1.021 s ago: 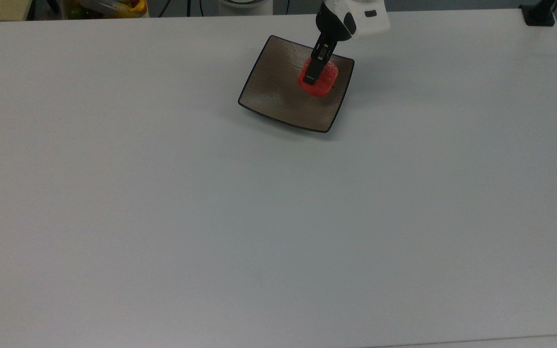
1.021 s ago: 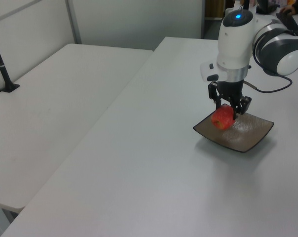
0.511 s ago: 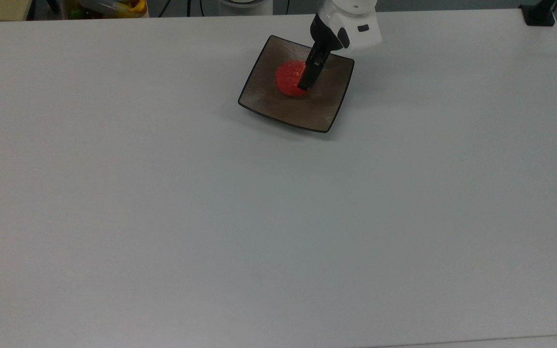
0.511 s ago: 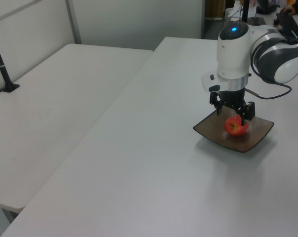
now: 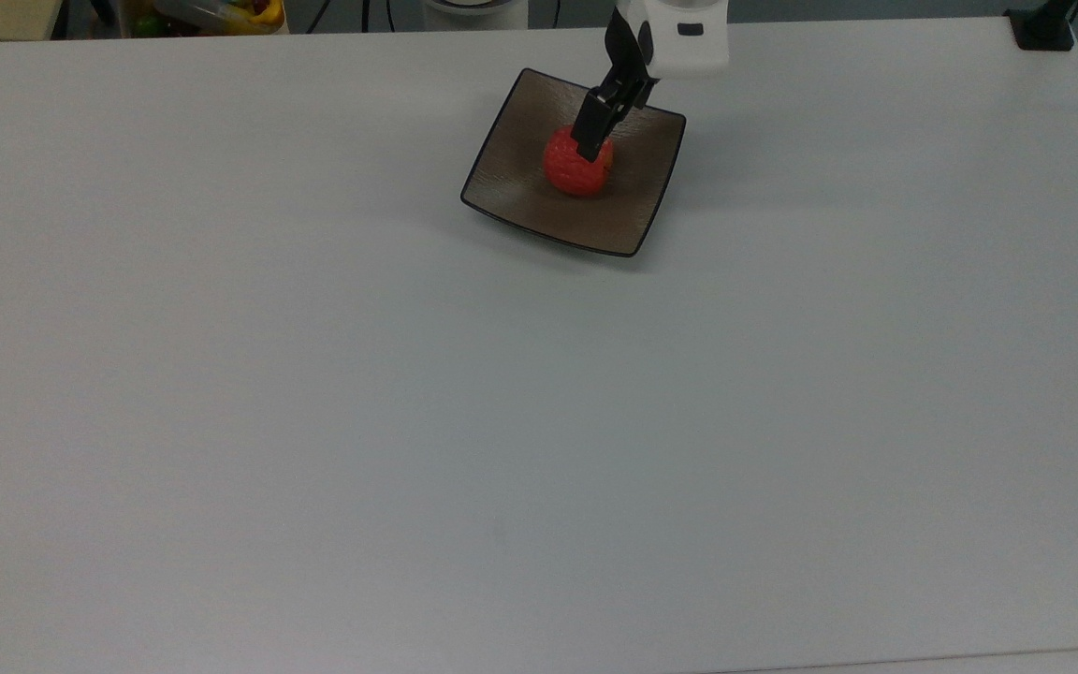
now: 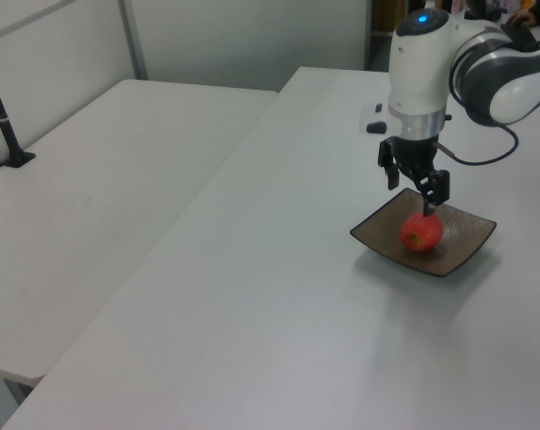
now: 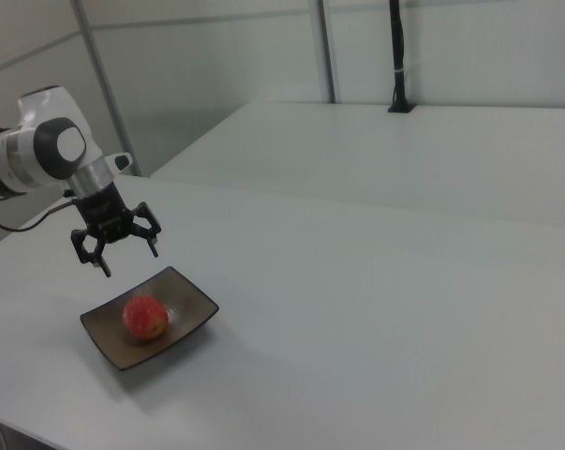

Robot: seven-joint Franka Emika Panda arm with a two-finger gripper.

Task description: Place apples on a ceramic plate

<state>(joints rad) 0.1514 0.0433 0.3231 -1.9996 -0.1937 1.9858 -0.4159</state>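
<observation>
Right view: gripper hangs spread wide and empty above the red apple, which rests mid-plate; a round apple could roll on the glossy surface.

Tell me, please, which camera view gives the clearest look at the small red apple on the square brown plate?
The right view: the small red apple sits on the square brown plate with nothing across it, the open black gripper hanging above. In the top view a finger covers its upper edge; in the left view a fingertip overlaps its top.
</observation>
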